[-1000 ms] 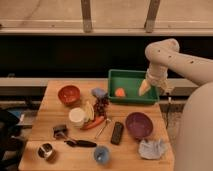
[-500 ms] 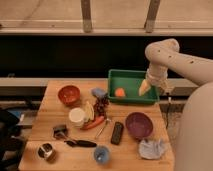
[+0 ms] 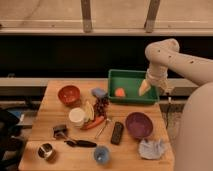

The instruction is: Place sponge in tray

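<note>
The green tray [image 3: 131, 76] stands at the back right of the wooden table. A small orange, sponge-like piece [image 3: 120, 92] lies inside it, left of centre. A bluish pad [image 3: 98, 92] lies on the table just left of the tray. My gripper [image 3: 144, 88] hangs from the white arm [image 3: 175, 57] and points down into the right part of the tray, a short way right of the orange piece. Its tip looks pale yellow, and I cannot tell whether it holds anything.
On the table [image 3: 50, 112] are an orange bowl [image 3: 69, 94], a white cup [image 3: 77, 116], grapes [image 3: 101, 106], a carrot [image 3: 95, 123], a black remote [image 3: 117, 133], a purple bowl [image 3: 138, 124], a crumpled cloth [image 3: 151, 148], a blue cup [image 3: 101, 154] and a metal cup [image 3: 46, 151].
</note>
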`<state>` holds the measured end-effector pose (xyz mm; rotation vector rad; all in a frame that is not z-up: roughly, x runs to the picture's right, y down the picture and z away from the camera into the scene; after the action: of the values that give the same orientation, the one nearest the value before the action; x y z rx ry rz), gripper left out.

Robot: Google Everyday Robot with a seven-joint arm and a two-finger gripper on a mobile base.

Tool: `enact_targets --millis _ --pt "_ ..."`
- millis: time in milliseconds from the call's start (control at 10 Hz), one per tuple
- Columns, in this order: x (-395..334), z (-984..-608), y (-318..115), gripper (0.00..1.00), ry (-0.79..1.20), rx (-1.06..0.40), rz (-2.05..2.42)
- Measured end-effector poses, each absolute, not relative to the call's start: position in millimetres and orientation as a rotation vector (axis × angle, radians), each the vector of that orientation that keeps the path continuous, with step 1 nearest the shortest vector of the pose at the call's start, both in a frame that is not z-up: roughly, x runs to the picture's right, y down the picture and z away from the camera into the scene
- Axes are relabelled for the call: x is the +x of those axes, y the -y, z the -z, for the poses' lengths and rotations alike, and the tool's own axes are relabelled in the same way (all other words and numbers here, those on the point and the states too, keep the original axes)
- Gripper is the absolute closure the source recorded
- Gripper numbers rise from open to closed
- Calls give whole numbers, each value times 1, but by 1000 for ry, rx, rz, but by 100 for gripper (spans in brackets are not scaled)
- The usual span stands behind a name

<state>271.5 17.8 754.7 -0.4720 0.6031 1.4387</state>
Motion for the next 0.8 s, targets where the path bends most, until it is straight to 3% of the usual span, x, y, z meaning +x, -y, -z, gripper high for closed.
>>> enact_targets --millis 800 --pt "263 -757 -8 20 -588 -470 -1385"
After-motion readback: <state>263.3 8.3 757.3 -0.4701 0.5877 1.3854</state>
